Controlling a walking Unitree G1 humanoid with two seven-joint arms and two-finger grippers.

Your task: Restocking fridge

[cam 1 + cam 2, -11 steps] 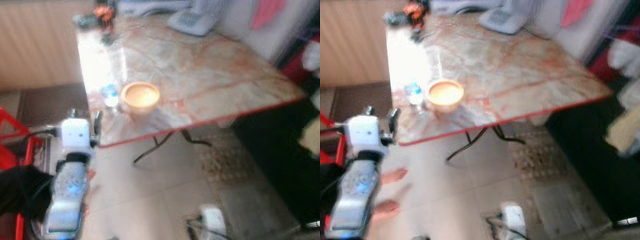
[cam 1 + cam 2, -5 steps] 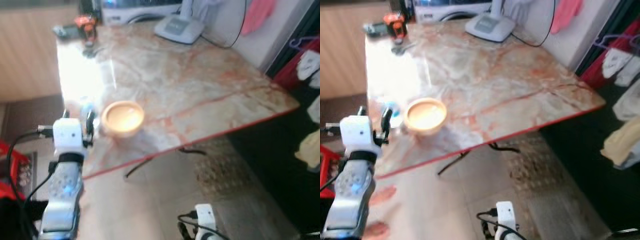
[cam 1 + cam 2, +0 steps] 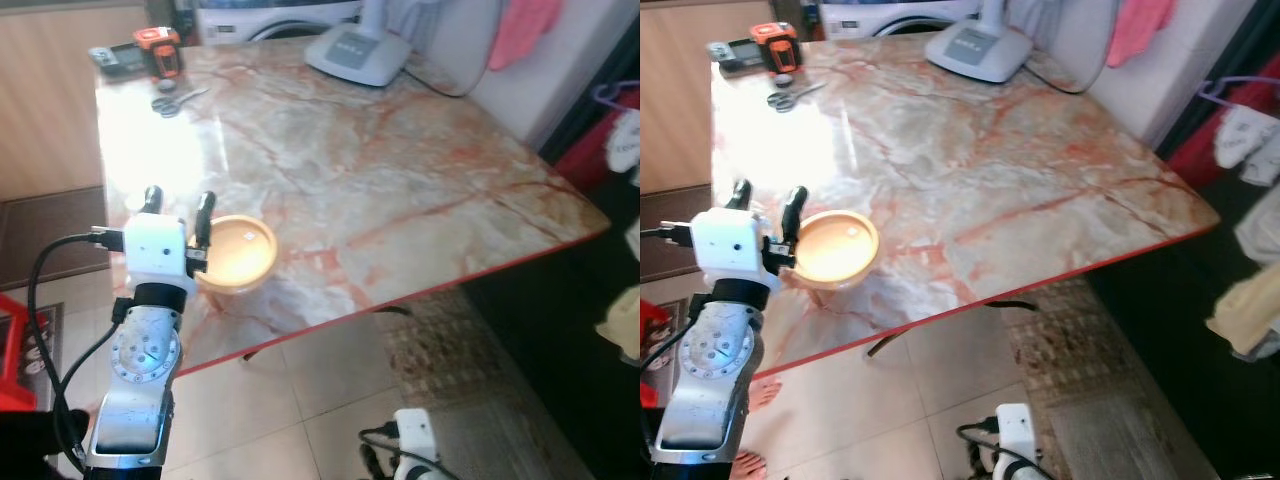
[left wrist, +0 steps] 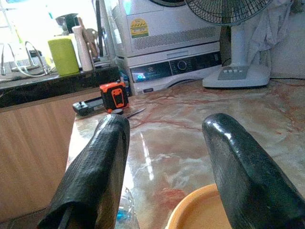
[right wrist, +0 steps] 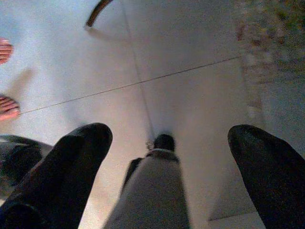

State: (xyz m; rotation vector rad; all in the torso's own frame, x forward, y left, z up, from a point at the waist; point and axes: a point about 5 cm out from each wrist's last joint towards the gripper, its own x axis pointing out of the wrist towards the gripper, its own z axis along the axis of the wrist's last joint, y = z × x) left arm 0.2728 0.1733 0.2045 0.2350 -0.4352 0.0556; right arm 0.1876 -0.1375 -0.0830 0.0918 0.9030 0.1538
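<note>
The robot's left gripper hovers with fingers spread and empty at the near left corner of the marble table, an orange bowl just beside it at about three o'clock. A small clear water bottle peeks out beneath the fingers in the left wrist view. It looks light, smooth and easily tipped, so a grip around its middle seems safest. The right gripper hangs open over the floor.
</note>
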